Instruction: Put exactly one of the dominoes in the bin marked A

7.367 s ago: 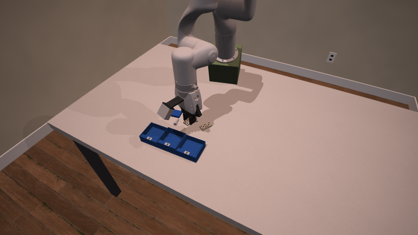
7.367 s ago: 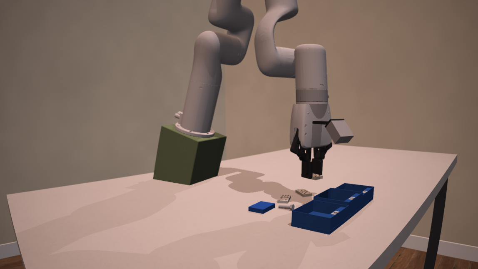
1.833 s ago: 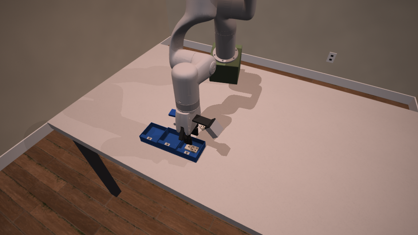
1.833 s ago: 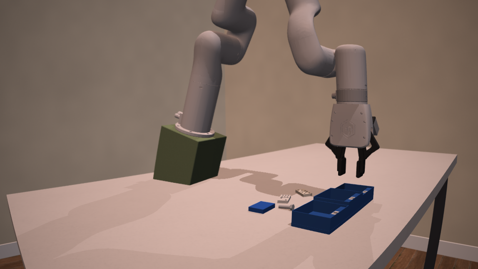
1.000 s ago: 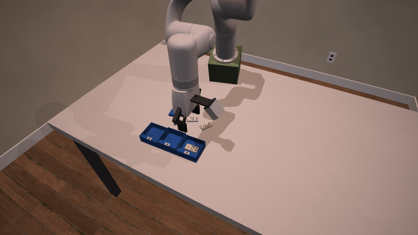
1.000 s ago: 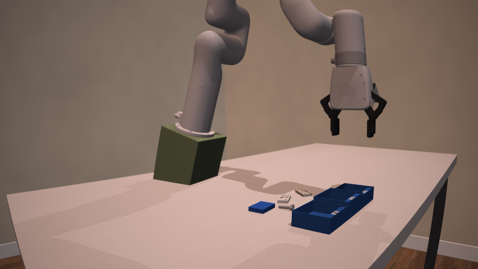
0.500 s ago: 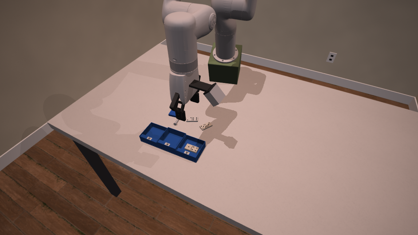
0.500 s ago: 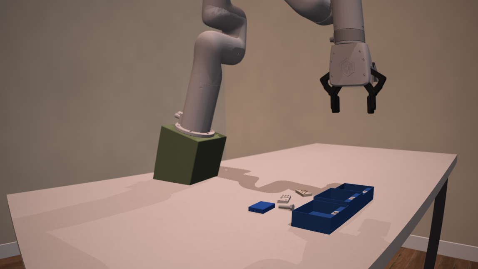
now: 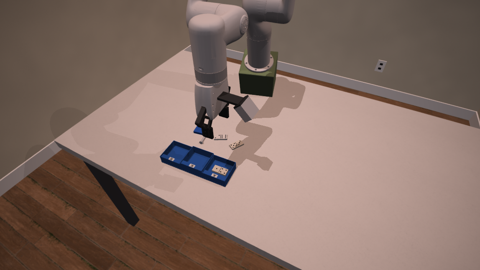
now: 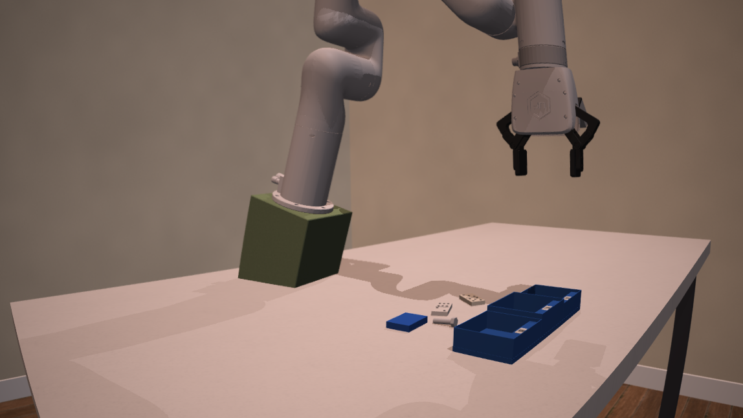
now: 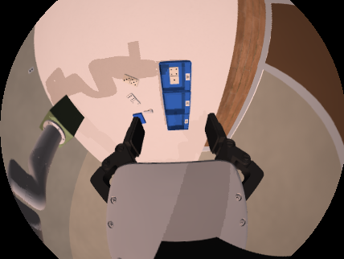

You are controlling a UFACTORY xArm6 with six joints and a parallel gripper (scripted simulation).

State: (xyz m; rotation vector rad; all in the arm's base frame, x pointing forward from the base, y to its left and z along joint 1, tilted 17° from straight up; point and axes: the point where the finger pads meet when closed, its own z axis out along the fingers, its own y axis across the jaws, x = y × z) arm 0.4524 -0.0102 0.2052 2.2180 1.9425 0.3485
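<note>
While its two black fingers stand spread wide with nothing between them, the tool point(image 10: 547, 164) hangs high above the pale pink table point(image 10: 259, 343), its grey housing pointing straight down. From the exterior view it is well above the far end of the long dark blue three-compartment tray of bins point(image 10: 511, 338), clear of everything on the table.

Seen from the top view, that tray point(image 9: 187, 166) lies near the table's front edge, each compartment carrying a small label tag on its outer wall; the letters are too small to read. One cream domino with black pips point(image 9: 219, 170) lies flat on the floor of the rightmost compartment, and the other two compartments show only their blue floors.

Just behind the tray, on the table itself, lie two more cream dominoes: one point(image 9: 220, 136) close to the tool's fingers in the top view, the other point(image 9: 236, 144) slightly to its right and turned at an angle. Both are apart from the tray and from each other. A small grey bolt-like metal piece point(image 10: 444, 321) lies on its side beside them, and a flat dark blue rectangular block point(image 10: 406, 321) rests just past it.

Farther back, the arm's flange is bolted to an olive green box-shaped pedestal point(image 10: 292, 241) on the table.
</note>
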